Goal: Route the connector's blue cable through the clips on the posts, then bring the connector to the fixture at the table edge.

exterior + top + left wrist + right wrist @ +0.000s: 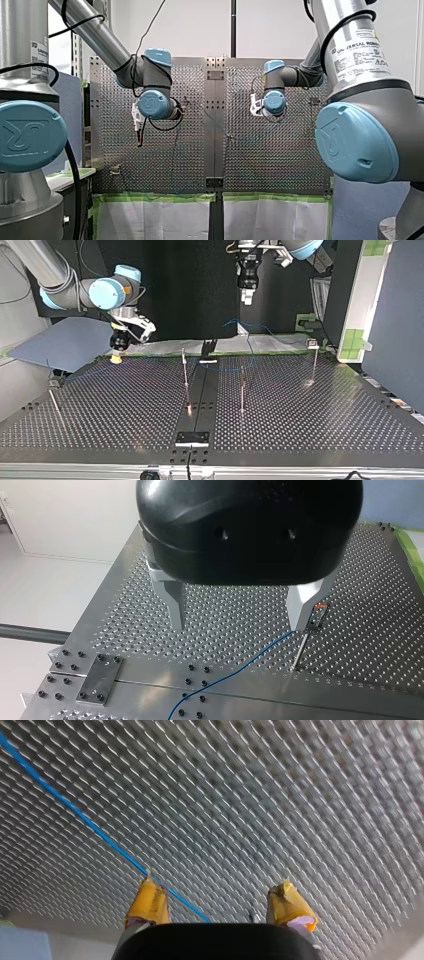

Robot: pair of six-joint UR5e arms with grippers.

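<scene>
Blue and thin, the cable snakes over the perforated table and climbs toward the clip atop a slim post. My left pincer hangs right above it, metal fingers spread wide, nothing held. My right pincer is low over the table, yellow pads apart and empty, with the cable running under and between them, close by one pad.
</scene>
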